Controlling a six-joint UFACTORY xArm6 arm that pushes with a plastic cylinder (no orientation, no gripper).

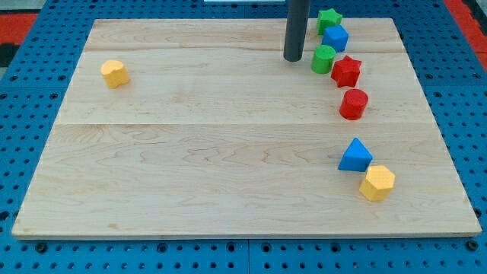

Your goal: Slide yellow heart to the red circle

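Observation:
The yellow heart point(114, 73) lies near the board's left edge, in the upper left. The red circle point(354, 103) lies far to the right, at mid height. My tip point(294, 58) rests on the board near the view's top, just left of a green circle point(323, 58). The tip is far right of the yellow heart and up-left of the red circle. It touches no block.
A curved line of blocks runs down the right side: green star point(329, 18), blue cube point(335, 37), the green circle, red star point(346, 71), then the red circle. Lower right lie a blue triangle point(354, 155) and a yellow hexagon point(377, 183). The wooden board point(228, 152) sits on blue pegboard.

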